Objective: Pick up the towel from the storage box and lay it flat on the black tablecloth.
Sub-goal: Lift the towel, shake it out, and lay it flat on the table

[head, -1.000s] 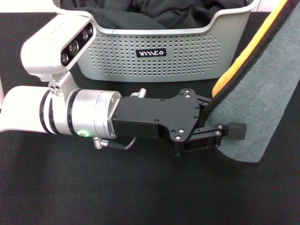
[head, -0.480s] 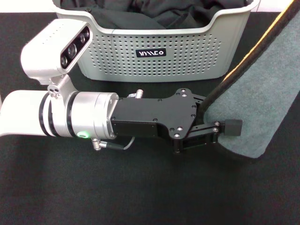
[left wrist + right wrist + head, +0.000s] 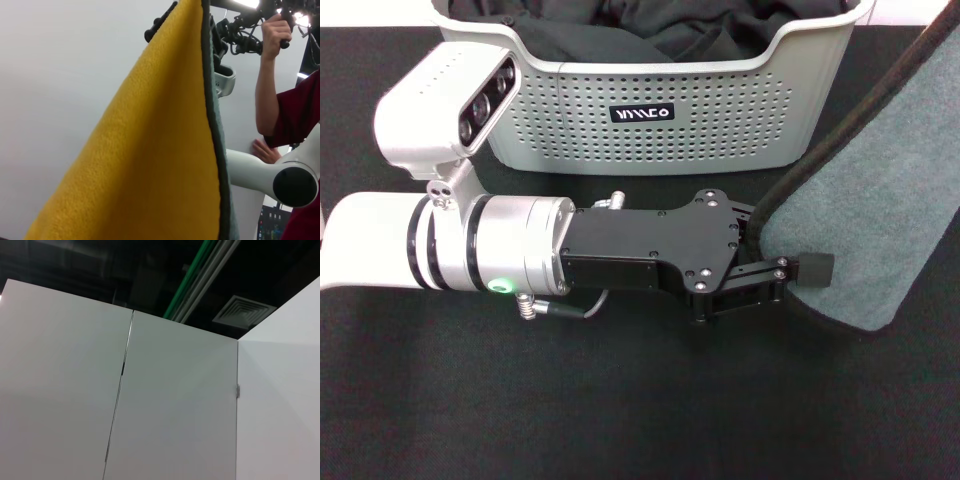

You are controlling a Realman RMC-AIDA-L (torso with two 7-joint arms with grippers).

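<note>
I have my left arm stretched level across the black tablecloth (image 3: 620, 400), its tool (image 3: 790, 270) pinching the black hem of the one towel (image 3: 880, 240). That fuzzy grey-teal cloth, yellow on its back, hangs beside the perforated grey storage box (image 3: 650, 140). My right tool is holding up the towel.

The head camera is looking steeply down, close over the black tablecloth (image 3: 620, 400) and the storage box (image 3: 650, 110). The left wrist camera is facing upward, very near the towel (image 3: 150, 150); the head view is also showing this towel (image 3: 880, 220). The right wrist camera is facing up at white partition panels (image 3: 150, 405) and the ceiling (image 3: 150, 275), sharing nothing.
</note>
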